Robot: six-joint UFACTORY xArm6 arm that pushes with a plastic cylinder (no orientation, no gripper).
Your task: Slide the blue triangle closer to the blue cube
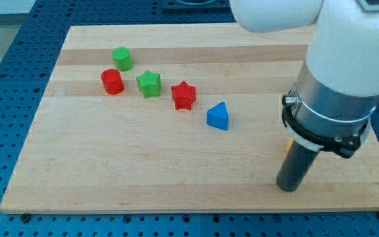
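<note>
Red star (183, 95) sits just beside blue triangle (218, 116).

Your worktop (143, 171) is a pale wooden board, and five blocks lie on it in a loose line. Toward the view's top left you have a green cylinder (122, 58), a red cylinder (112, 81) and a green star (149, 83). A red star (183, 95) and a blue triangle (218, 116) follow toward the middle.

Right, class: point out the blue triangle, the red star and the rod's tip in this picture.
blue triangle (218, 117), camera view, middle of its front face.
red star (183, 95), camera view, centre of its top.
my tip (287, 187), camera view, the rod's very end, to the view's right of all blocks.
</note>
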